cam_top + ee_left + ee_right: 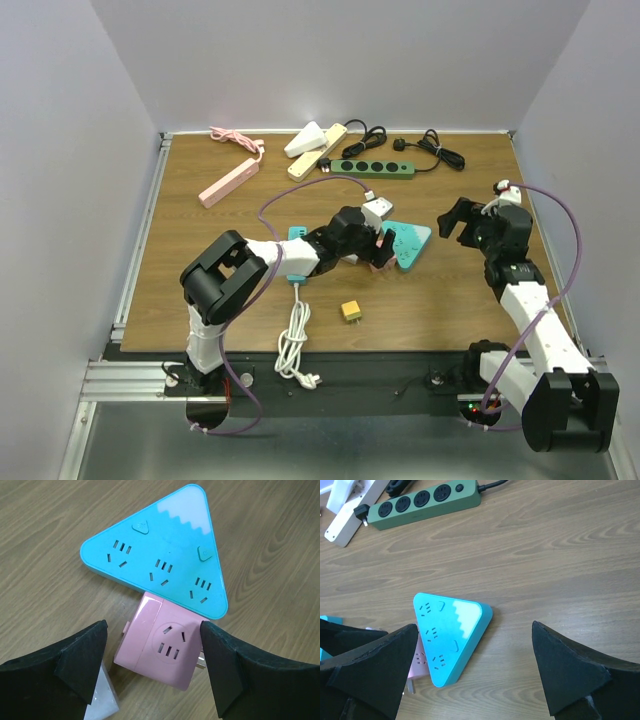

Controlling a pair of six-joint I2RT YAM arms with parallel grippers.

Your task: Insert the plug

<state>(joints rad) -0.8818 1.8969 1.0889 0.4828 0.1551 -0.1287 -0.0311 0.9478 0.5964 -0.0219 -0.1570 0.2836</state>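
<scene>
A pink cube adapter [160,645] lies on the table with its metal prongs [201,662] sticking out to the right. It rests against the long edge of a teal triangular socket block [160,555]. My left gripper [155,670] is open, with one finger on each side of the cube and neither touching it. In the top view the left gripper [375,252] is at the block's left side [410,243]. My right gripper [463,222] is open and empty to the right of the block [447,635]. The pink cube also shows in the right wrist view [417,662].
A green power strip [372,169], cream and white strips [312,148], a pink strip [229,182] and black cables [430,150] lie at the back. A small yellow plug [351,311] and a white coiled cable [294,340] lie near the front. A white object [102,700] sits beside my left finger.
</scene>
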